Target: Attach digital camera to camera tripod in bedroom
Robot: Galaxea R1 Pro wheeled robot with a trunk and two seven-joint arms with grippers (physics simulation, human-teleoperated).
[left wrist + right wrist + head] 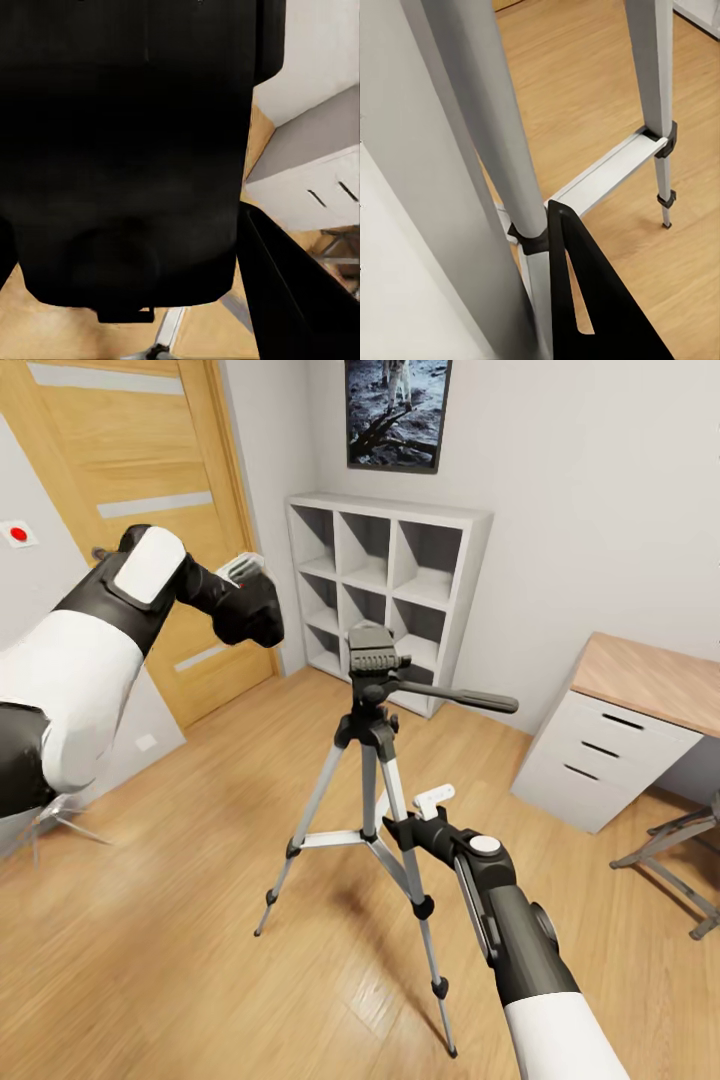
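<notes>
While the left hand (pixel 245 585) holds the digital camera (pixel 250 610) clamped up high near the wood door (pixel 130 480), the camera tripod (pixel 372 760) stands on the plank floor, head plate bare, well apart from the camera. Right hand (pixel 425 805) sits low against a tripod leg (pixel 502 150), fingers spread on either side; I judge it steadies the stand. Next, as I read it: bring the camera level over the flat head (pixel 372 645), base down, then lower slowly, avoiding the pan handle (pixel 460 698).

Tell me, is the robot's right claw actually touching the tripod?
Cannot tell. In the head view the right gripper overlaps a leg of the camera tripod, yet no view plainly shows contact or gap.
</notes>
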